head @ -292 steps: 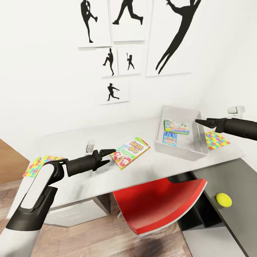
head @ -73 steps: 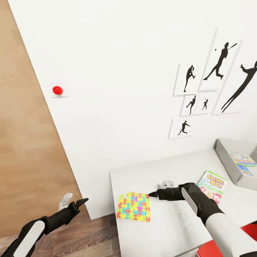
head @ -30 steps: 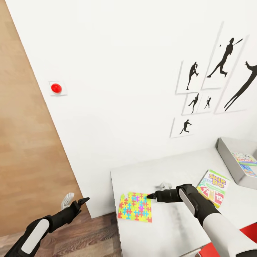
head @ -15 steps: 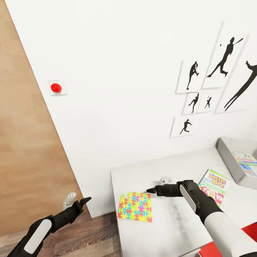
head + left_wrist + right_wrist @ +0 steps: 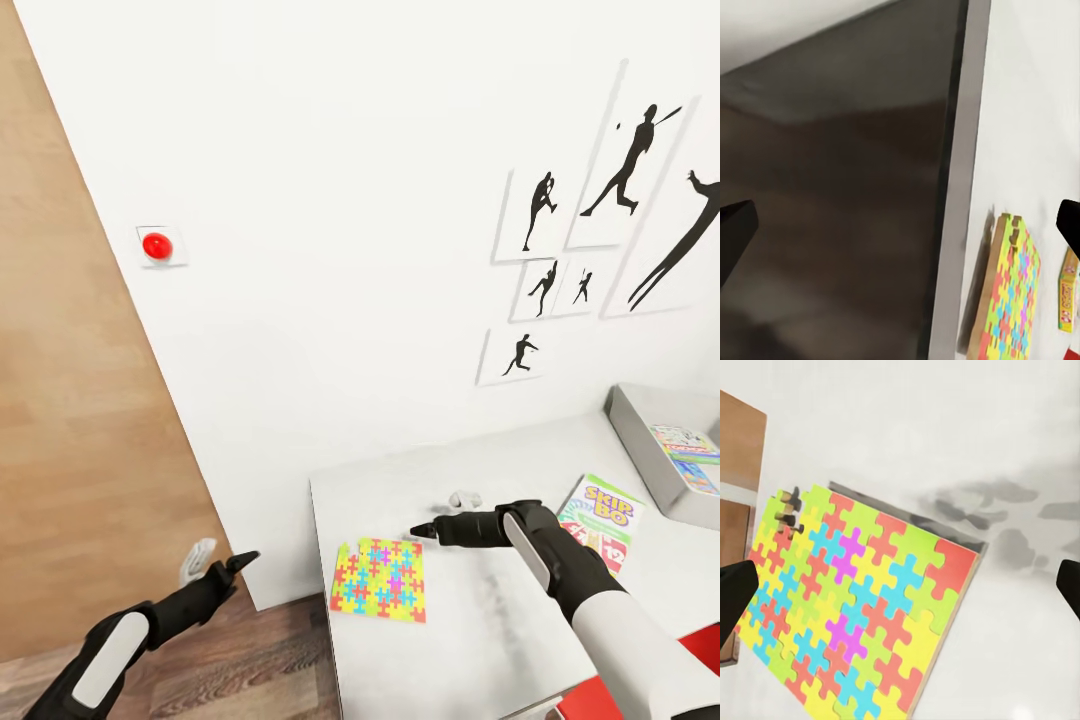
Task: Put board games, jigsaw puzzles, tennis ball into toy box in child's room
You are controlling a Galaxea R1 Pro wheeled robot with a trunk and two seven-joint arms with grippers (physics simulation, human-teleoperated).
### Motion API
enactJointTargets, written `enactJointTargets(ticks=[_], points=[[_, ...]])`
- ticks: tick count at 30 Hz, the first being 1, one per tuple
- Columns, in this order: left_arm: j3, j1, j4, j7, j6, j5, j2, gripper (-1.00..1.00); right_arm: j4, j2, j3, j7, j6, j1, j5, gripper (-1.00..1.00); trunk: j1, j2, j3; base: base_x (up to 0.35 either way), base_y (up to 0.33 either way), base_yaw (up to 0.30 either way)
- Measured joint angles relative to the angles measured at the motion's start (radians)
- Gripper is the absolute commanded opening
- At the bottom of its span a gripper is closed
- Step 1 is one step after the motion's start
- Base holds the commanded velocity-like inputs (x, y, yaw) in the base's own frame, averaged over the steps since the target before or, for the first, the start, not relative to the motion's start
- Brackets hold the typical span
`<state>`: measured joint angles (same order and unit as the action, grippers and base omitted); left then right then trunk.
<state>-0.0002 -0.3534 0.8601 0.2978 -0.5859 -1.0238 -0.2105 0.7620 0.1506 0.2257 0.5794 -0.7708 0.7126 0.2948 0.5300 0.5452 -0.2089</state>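
A multicolour jigsaw puzzle [image 5: 380,580] lies flat near the left end of the table [image 5: 480,640]. My right gripper [image 5: 420,529] hovers open just above the puzzle's far edge. In the right wrist view the puzzle [image 5: 855,607] spreads below the gripper [image 5: 900,589], between the two black fingertips [image 5: 735,592]. My left gripper [image 5: 240,562] is open and holds nothing, low beside the table's left end, off the top. The green Skip-Bo board game [image 5: 598,518] lies to the right on the table. The grey toy box [image 5: 640,440] at the far right holds colourful game boxes [image 5: 685,455].
The table's dark side panel [image 5: 870,187] faces my left gripper [image 5: 900,229], with the puzzle [image 5: 1009,300] seen edge-on above it. A wooden door panel [image 5: 60,400] stands at the left. A red button [image 5: 157,246] and black silhouette pictures [image 5: 590,240] hang on the white wall.
Since 9.7 s ago the view has swung to the table's left end. Over the last second my right gripper has lifted slightly over the puzzle, and my left gripper has edged towards the table.
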Motion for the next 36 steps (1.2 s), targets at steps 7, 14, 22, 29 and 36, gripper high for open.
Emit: enactJointTargets(ticks=[7,14,22,29,36], points=[[-0.034,-0.037,-0.057,0.000,-0.002,0.000,0.011,1.00,0.002,0.001,-0.001,-0.002,-0.013,0.004,0.000,1.00,0.000,0.000,-0.001,0.000,0.000,0.000],[-0.048,-0.074,-0.109,0.000,-0.002,-0.003,0.024,1.00,0.002,0.001,0.000,-0.004,-0.019,0.006,0.000,1.00,0.000,0.000,-0.007,0.000,0.000,0.000],[-0.056,-0.094,-0.134,0.014,-0.001,-0.003,0.038,1.00,-0.005,-0.002,0.000,-0.005,-0.030,0.015,0.000,1.00,0.000,0.000,-0.017,0.000,0.000,0.000],[-0.058,-0.100,-0.143,0.056,0.009,0.004,0.040,1.00,-0.008,-0.004,0.000,-0.005,-0.036,0.018,0.000,1.00,0.000,0.000,-0.028,0.000,0.000,0.000],[-0.058,-0.104,-0.153,0.107,0.026,0.049,0.043,1.00,-0.010,-0.004,0.000,-0.005,-0.039,0.019,0.001,1.00,0.000,0.000,-0.039,0.000,0.000,0.000]])
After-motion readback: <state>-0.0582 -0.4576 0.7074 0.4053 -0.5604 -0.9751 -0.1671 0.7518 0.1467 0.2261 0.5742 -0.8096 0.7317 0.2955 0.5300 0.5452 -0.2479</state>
